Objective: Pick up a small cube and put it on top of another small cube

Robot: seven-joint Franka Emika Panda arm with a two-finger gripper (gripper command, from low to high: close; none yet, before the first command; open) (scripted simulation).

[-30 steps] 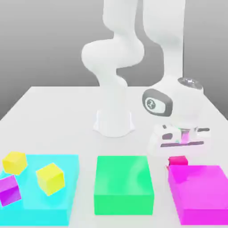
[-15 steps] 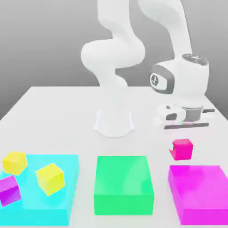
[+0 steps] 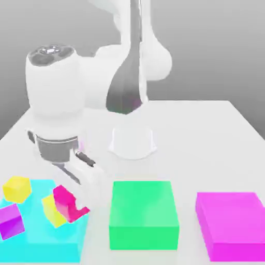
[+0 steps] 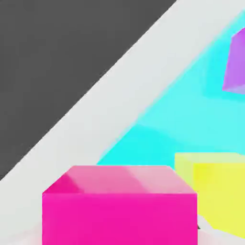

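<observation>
Over the cyan block: we see the gripper (image 3: 71, 204) hanging at the exterior view's left, pointing down over the cyan flat block (image 3: 31, 243).
Jaws: pinching the small hot-pink cube (image 3: 65, 202) (image 4: 119, 206), which we see held clear of the block's top.
Pink cube's place: it sits in front of and partly covers the pale yellow cube (image 3: 52, 212) (image 4: 217, 191); we cannot tell whether the two touch.
Pale yellow cube: resting on the cyan flat block, toward that block's right side in the exterior view.
Other small cubes: a deeper-yellow cube (image 3: 16, 188) at the cyan block's far left corner, a purple cube (image 3: 11, 221) (image 4: 234, 64) near its left edge.
Other blocks: a green flat block (image 3: 143, 215) in the middle of the desk (image 3: 207, 140), a magenta flat block (image 3: 233, 225) at the exterior view's right.
Arm: we see its white base (image 3: 132, 142) standing behind the green block.
</observation>
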